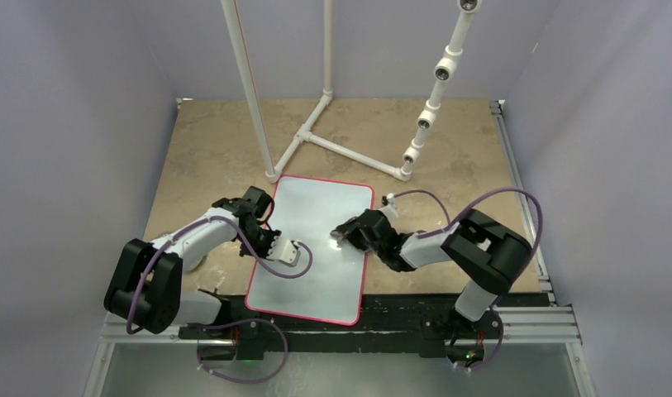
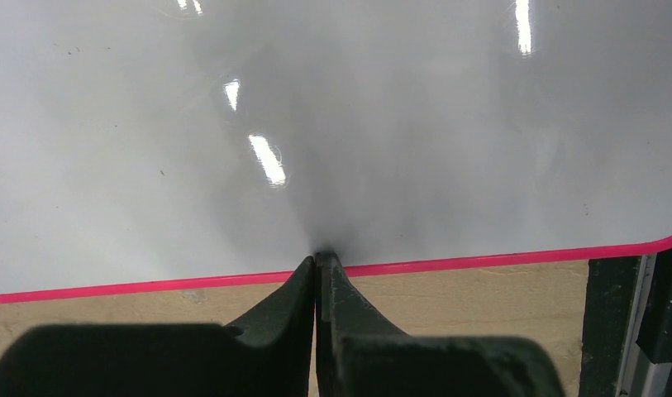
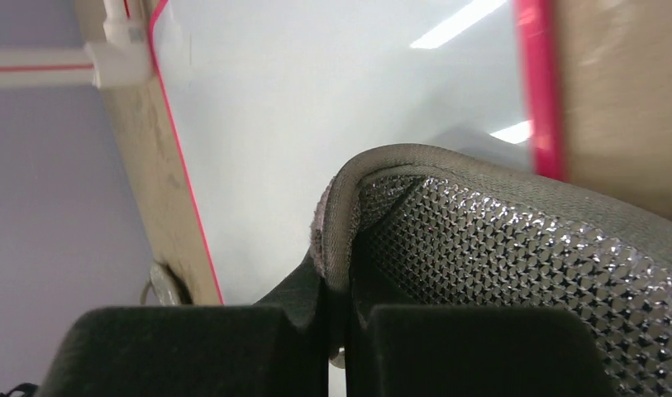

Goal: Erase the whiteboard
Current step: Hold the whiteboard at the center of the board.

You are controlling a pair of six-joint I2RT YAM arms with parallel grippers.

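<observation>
The whiteboard (image 1: 316, 265), glossy white with a thin red border, lies flat in the middle of the tan table; I see no writing on it. My left gripper (image 1: 266, 244) is shut and empty, its tips resting at the board's left edge, just over the red border (image 2: 318, 258). The board fills the left wrist view (image 2: 357, 124). My right gripper (image 1: 345, 234) is shut on a grey-silver mesh pad (image 3: 514, 256) and holds it on the board near its right edge. The right gripper (image 3: 340, 281) pinches the pad's hem, with the board (image 3: 316, 124) beyond it.
A white PVC pipe frame (image 1: 316, 132) stands on the table behind the board. Aluminium rails run along the right side (image 1: 522, 198), and a black rail runs along the near edge (image 1: 398, 310). A small round metal object (image 3: 163, 288) lies off the board's left edge.
</observation>
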